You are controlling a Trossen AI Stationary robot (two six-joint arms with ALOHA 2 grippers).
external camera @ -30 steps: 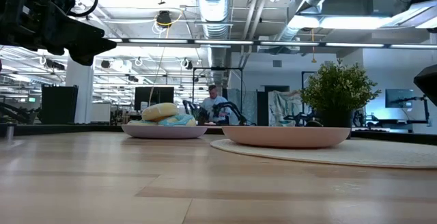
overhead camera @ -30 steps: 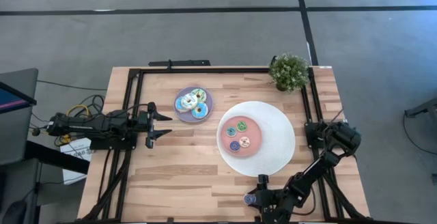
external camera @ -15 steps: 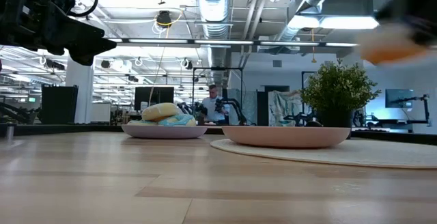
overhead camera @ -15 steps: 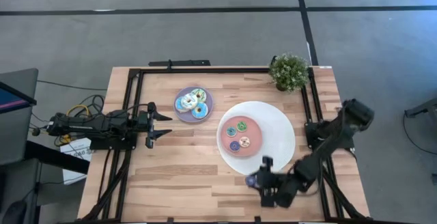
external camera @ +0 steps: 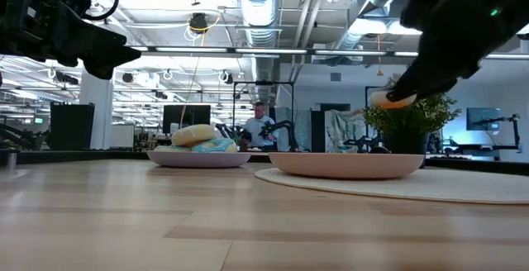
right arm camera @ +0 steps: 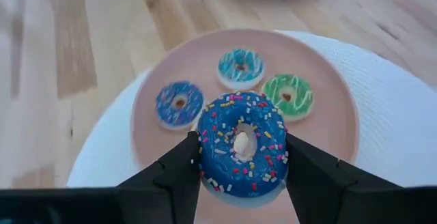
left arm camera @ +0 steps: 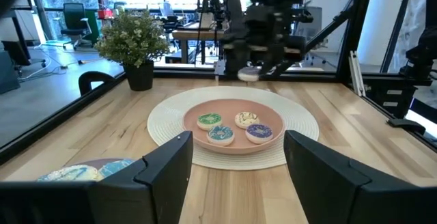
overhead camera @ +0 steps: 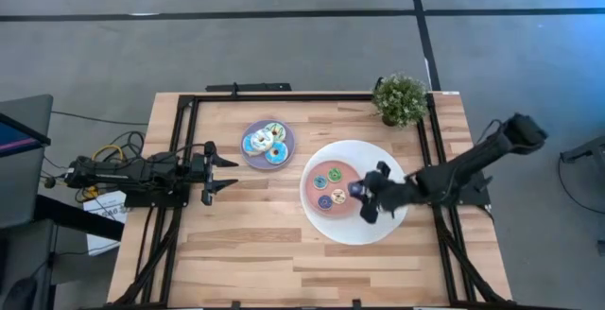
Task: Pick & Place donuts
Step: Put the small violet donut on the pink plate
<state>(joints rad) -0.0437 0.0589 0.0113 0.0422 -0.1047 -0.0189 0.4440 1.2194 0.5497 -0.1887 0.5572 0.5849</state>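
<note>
My right gripper (overhead camera: 365, 197) is shut on a mini blue-iced, sprinkled donut (right arm camera: 240, 145) above the right part of the pink plate (overhead camera: 346, 170). It also shows in the low view (external camera: 392, 99) and in the left wrist view (left arm camera: 249, 74). The pink plate sits on a white round mat (overhead camera: 388, 173) and holds mini donuts: teal (right arm camera: 240, 67), dark blue (right arm camera: 179, 103), green (right arm camera: 288, 94) and cream (left arm camera: 246, 119). A lilac plate (overhead camera: 286, 132) bears several larger donuts (overhead camera: 265, 144). My left gripper (overhead camera: 216, 173) is open and empty at the table's left. My right gripper pinches the blue donut between its two fingers (right arm camera: 176, 173), on opposite sides of the outer rim (right arm camera: 203, 149). The fingers come from the table's right side, slanting down. The donut lies about flat, icing up, lifted clear above the pink plate.
A small potted plant (overhead camera: 400, 99) stands at the far right corner. A black frame (overhead camera: 284, 96) runs along the table's far, left and right sides. Bare wood (overhead camera: 255, 244) lies on the near half of the table.
My right gripper has gone from the table's near edge toward the far edge with the blue donut. It now stands over the right part of the pink plate.
</note>
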